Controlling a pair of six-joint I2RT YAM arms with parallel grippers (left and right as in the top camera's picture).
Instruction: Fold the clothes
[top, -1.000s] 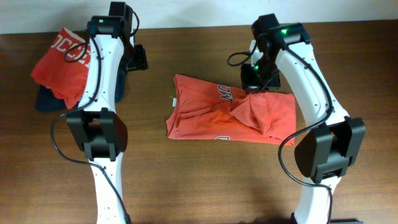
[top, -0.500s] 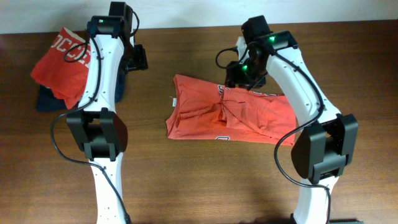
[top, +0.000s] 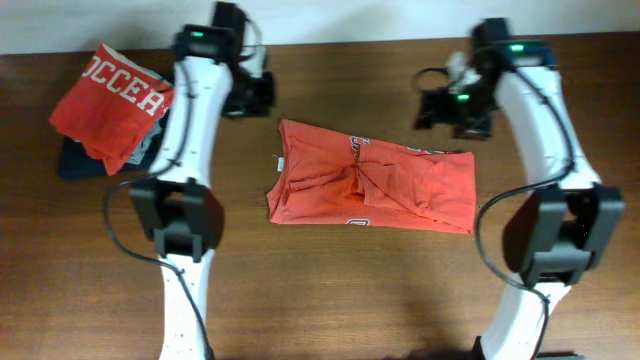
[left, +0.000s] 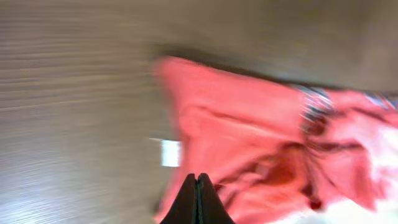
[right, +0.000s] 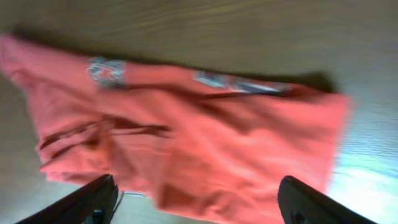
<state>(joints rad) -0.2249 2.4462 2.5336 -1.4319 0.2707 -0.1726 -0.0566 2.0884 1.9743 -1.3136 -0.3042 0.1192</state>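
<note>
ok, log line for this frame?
shirt: partly folded, on table | left gripper: shut, empty | right gripper: open, empty | both clear of shirt

Ahead of the dark-fingered right claw (right: 196, 202), the T-shirt (right: 186, 130) is showing coral-red with white lettering; the table (right: 217, 31) is looking wood-grain brown.

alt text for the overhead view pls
A coral-red T-shirt lies partly folded on a table between two robot arms. The left claw and right claw hover past its far edge; a second red shirt tops a dark garment.
</note>
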